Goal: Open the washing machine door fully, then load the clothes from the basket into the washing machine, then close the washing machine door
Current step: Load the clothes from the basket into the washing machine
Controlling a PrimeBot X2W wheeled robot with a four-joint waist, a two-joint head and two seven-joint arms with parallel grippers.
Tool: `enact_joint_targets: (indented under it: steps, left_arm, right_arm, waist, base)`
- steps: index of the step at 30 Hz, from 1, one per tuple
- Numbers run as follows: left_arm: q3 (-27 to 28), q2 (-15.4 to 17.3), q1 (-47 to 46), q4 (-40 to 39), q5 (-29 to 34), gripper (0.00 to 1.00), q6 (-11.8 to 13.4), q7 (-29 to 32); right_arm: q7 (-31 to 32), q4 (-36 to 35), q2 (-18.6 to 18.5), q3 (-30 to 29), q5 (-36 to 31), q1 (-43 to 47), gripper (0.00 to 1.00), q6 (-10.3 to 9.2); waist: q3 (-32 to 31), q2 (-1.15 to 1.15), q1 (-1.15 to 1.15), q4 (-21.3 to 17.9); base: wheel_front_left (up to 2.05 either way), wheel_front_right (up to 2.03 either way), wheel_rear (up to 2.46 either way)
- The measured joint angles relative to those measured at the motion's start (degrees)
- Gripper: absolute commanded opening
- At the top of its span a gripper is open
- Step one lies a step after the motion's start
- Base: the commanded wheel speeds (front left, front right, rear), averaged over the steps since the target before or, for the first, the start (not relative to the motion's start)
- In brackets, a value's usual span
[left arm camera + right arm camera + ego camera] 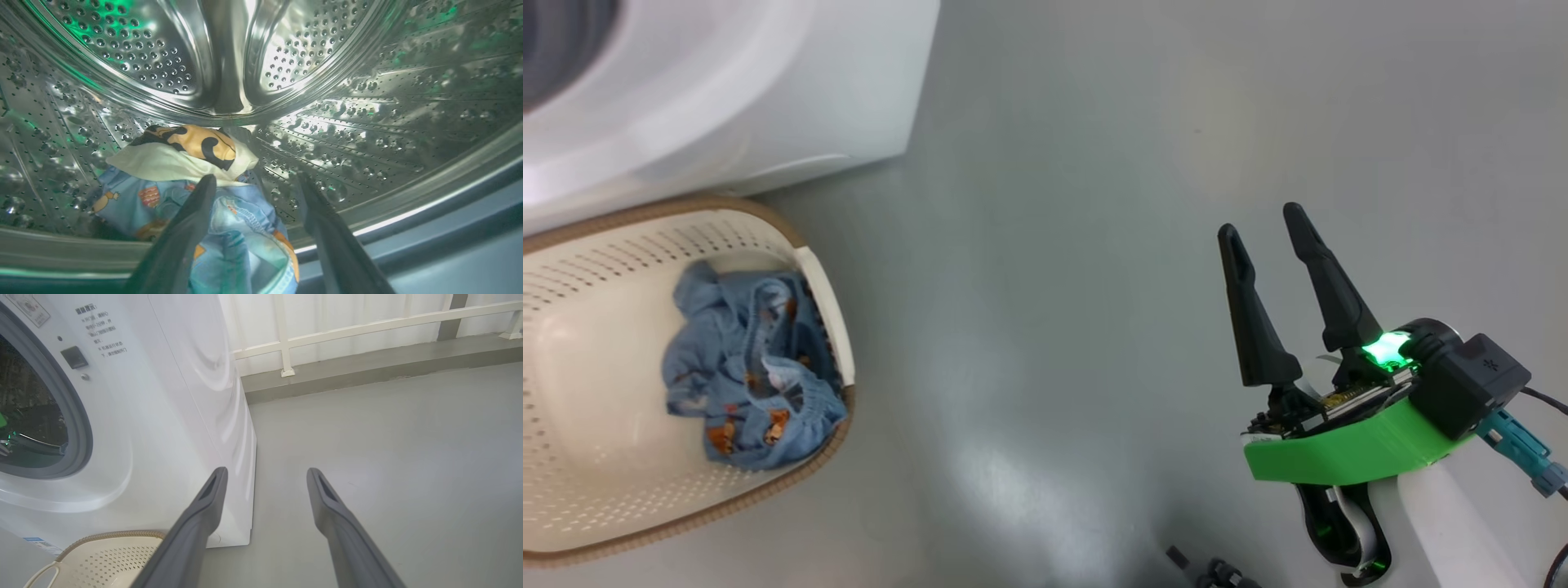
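The washing machine [727, 98] stands at the top left of the head view, its white front and grey-gasketed opening in the right wrist view [171, 416]. Its door is out of view. My left gripper [256, 181] is inside the steel drum [143, 49], open, over a pile of clothes [163, 200] of light blue fabric with orange patches. A fold of that fabric lies loose between the fingers. More blue clothes [752, 359] lie in the cream basket [825, 286] on the floor before the machine. My right gripper [1262, 222] hangs open and empty over bare floor, far right of the basket.
The grey floor [1054, 245] stretches between the basket and my right arm. In the right wrist view, the basket's rim [106, 555] sits at the machine's foot. A white railing [286, 343] on a low kerb [367, 363] bounds the floor behind the machine.
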Motion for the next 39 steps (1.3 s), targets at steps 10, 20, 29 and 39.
enact_joint_targets:
  steps: [10,20,29,39]
  left_arm:
    - [-2.37,-3.3,10.71,-3.37,-1.1,1.0,0.0,-9.33]
    - [11.79,-10.1,24.94,-7.36,11.22,1.0,0.0,-9.91]
    - [25.03,-18.44,40.43,-12.45,21.6,1.0,-0.01,-9.91]
    - [34.2,-24.54,54.28,-19.01,31.07,1.0,0.0,-9.91]
  right_arm:
    - [-0.01,3.15,-0.02,-0.73,-1.46,-1.09,1.0,0.0]
    - [-0.01,7.17,-0.05,-2.37,-2.99,-1.03,1.0,0.0]
    - [0.0,10.27,-0.11,-3.89,-3.79,-0.76,1.0,0.0]
    - [0.0,12.65,-0.14,-4.41,-4.05,0.59,1.0,0.0]
  waist:
    - [-5.5,0.0,0.0,2.27]
    - [-13.32,0.0,0.0,5.35]
    - [-19.75,0.0,0.0,7.78]
    - [-26.13,0.0,0.0,10.0]
  base:
    - [0.0,0.0,0.0]
    - [0.0,0.0,0.0]
    - [0.0,0.0,0.0]
    - [0.0,0.0,0.0]
